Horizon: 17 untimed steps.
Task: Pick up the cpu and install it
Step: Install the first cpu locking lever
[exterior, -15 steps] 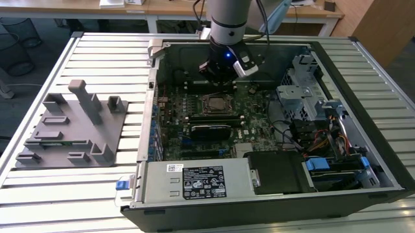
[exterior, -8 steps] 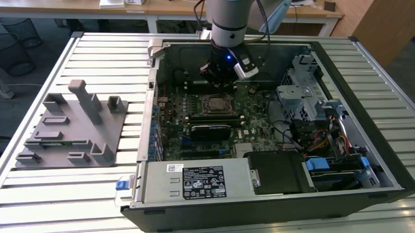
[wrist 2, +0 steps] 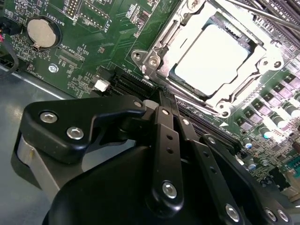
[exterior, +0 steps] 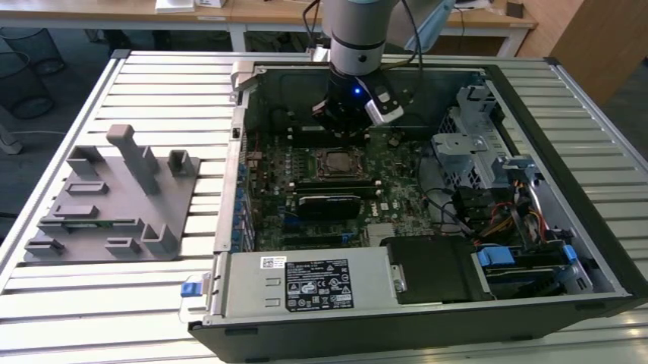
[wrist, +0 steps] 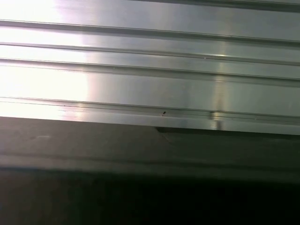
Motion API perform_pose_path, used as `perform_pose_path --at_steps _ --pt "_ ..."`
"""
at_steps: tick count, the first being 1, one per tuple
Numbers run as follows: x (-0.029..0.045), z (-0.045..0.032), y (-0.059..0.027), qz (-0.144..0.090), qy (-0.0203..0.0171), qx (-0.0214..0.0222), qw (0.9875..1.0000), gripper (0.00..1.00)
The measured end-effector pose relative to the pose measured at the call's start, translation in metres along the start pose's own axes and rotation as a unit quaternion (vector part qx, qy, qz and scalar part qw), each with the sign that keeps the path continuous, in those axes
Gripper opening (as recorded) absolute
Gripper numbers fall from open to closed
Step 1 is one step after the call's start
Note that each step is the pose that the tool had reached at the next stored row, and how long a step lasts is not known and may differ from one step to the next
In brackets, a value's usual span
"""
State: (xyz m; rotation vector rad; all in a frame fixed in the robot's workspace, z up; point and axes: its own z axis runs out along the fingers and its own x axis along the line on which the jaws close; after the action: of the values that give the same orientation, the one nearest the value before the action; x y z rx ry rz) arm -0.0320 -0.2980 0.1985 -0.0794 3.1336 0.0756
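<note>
The cpu (wrist 2: 211,58), a silvery square chip, lies flat inside the metal-framed socket (wrist 2: 154,58) on the green motherboard (wrist 2: 93,28). In the exterior view the cpu (exterior: 335,161) sits mid-board inside the open computer case (exterior: 567,152). My gripper (exterior: 342,130) hangs inside the case just behind the socket, a little above the board. In the second wrist view its black fingers (wrist 2: 165,140) converge to a point at the gripper's tip (wrist 2: 162,96), close to the socket's frame; they are shut with nothing between them.
A grey fixture tray (exterior: 111,205) with upright blocks lies on the ribbed aluminium table (wrist: 150,70) at the exterior view's left. Memory slots, a black card (exterior: 329,205), drive cages (exterior: 466,148), cables and the power supply (exterior: 303,284) crowd the case.
</note>
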Motion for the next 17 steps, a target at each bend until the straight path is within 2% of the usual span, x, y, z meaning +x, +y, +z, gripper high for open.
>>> perform_pose_path --at_steps 7,11,13,17 --pt "0.0 -0.0054 0.0003 0.0 0.0 0.0 1.0 0.11" --pt "-0.0002 -0.0057 0.0003 0.0 -0.0001 0.0005 1.0 0.11" --pt "-0.0003 -0.0053 0.0002 0.0 0.0002 0.0034 1.0 0.11" --pt "-0.001 -0.0024 0.0001 0.0 0.0009 0.0121 0.9999 0.11"
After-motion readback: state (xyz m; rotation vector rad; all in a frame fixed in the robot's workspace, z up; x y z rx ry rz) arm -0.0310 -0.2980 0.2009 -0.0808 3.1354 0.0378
